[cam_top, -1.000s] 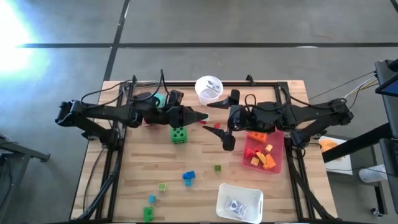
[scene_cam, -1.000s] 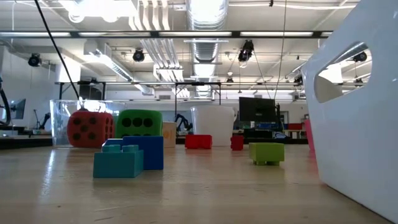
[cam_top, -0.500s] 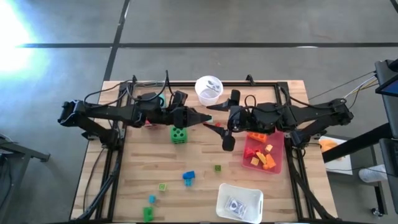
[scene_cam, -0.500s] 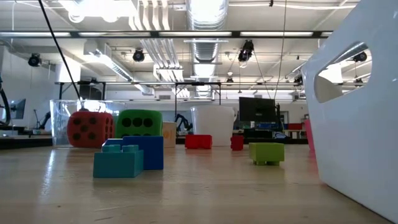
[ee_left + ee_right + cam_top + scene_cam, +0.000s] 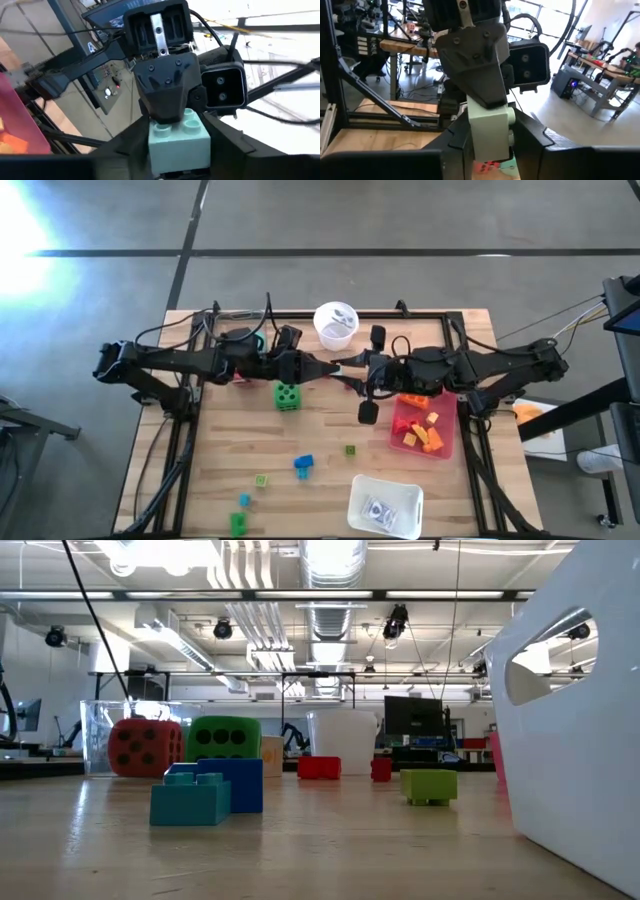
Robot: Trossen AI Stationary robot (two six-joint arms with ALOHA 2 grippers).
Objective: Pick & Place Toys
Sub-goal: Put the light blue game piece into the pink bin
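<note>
Nearest the low camera stands the white rectangular plastic tray (image 5: 385, 505), and around it the loose toys not yet gathered: a blue plastic brick (image 5: 303, 465) beside a teal one in the low view, a small green plastic brick (image 5: 350, 449), and three more small green and teal bricks (image 5: 243, 499) toward the table's left near corner. Farther in, the translucent pink rectangular bin (image 5: 447, 448) on the right side already holds a handful of orange, yellow and red bricks, so I judge it the drop place and the sorting part done. Beside it, above mid-table, the two arms meet tip to tip. The left gripper (image 5: 318, 367) and the right gripper (image 5: 352, 370) both close on one pale mint-green plastic brick (image 5: 179, 137). Each wrist view shows that brick wedged between its own fingers with the other arm's fingers pressed on it from the far end. This looks like a hand-over in mid-air, and the brick has yet to travel to the bin. Just below them sits the green black-dotted die (image 5: 287, 396), and the red dotted die (image 5: 145, 747) shows in the low view. Two red bricks (image 5: 318, 767) lie beyond. A teal die (image 5: 258, 340) peeks out behind the left arm. At the far edge stands the white round cup (image 5: 336, 323). By my reckoning, most pieces remain.
</note>
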